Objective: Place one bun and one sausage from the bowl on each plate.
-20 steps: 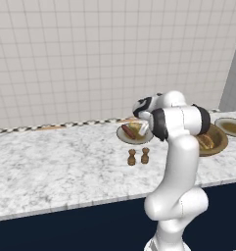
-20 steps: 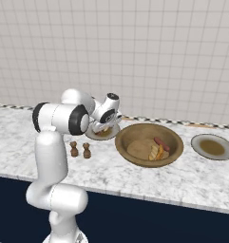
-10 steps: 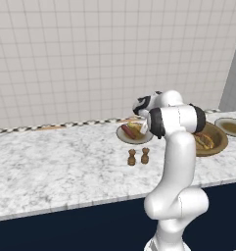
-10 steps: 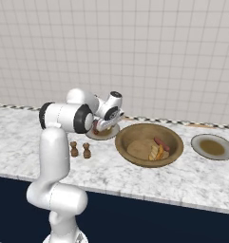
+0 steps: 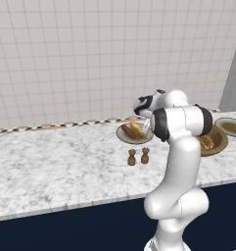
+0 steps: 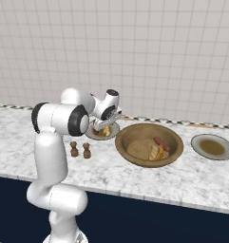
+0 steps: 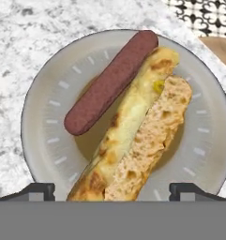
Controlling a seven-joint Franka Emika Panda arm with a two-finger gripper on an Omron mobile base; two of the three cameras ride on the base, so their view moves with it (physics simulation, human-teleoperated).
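Step in hand: judged from the frames, the first plate has its share, a sausage and a bun lying side by side and touching; the gripper needs to clear off and go back to the bowl.
Gripper state: jaws stand wide apart, the two dark tips at the lower left and lower right of the hand view, nothing between them; the bun's near end lies below and between them, apparently not clamped.
How to do it well: lift straight away from the plate before swinging, so a fingertip does not catch the bun's end and drag it over the rim; then travel toward the bowl at centre right of the right base view.
Next pick: the bowl holds another bun and sausage close together; a grip across the short side of one item alone would avoid lifting both.
Second plate: the second plate sits at the far right of the right base view, well apart from the first, nothing on it that I can make out.
Hazard: two small brown shakers stand in front of the filled plate; keep the elbow high over them.
Surface: pale grey-white marble counter, dark blue front below.
Room: white tiled wall, a chequered trim strip along the counter's back edge.
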